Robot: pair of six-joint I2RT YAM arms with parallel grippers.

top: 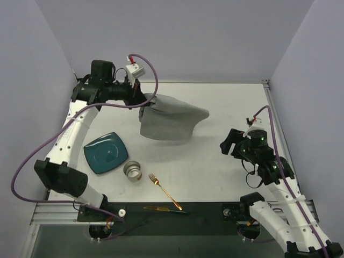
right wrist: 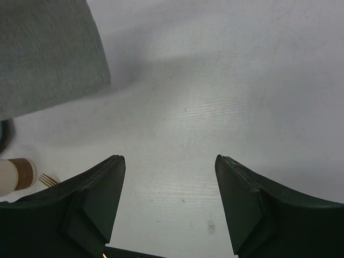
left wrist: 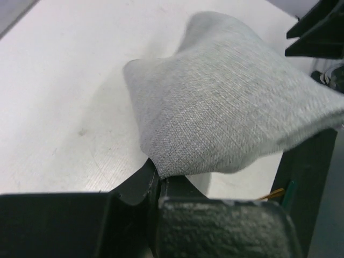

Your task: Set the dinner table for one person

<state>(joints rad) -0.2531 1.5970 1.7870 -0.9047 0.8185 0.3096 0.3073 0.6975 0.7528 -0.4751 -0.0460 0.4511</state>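
The left gripper [top: 143, 101] is pinched tight on the far left corner of the grey cloth [top: 170, 121], holding it up off the dinner table [top: 226, 107], which lies flat with its black strip [top: 207, 209] along the near edge, while the right gripper [top: 227, 144] gapes wide, holding nothing, above bare white room.

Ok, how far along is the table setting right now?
Nothing is laid yet. In hand: left gripper pinches the grey placemat by its edge, lifted off the table. Right gripper hangs open, empty. Remaining: flatten it, then arrange plate, cup, fork and knife.
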